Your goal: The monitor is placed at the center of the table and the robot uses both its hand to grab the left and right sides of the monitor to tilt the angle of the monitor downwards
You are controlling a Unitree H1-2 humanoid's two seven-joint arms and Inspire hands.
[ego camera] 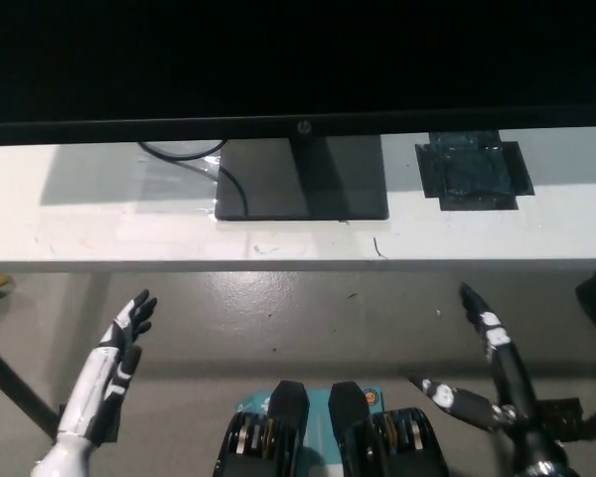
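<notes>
both hands hang below the table edge holding nothing: the white left hand (127, 333) with fingers extended and slightly apart, the black right hand (487, 373) splayed wide. the monitor (298, 60) stands centred on the white table (70, 234), an hp logo (303, 127) on its bezel, its stand base (303, 179) beside a black tape patch (473, 171).

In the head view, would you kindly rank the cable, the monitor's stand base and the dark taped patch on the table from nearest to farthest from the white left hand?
1. Cable, curling on the table just left of the stand.
2. Monitor stand base, at the table's centre.
3. Dark taped patch, far over on the right.

The left hand hovers open below the table edge, at the lower left.
</notes>
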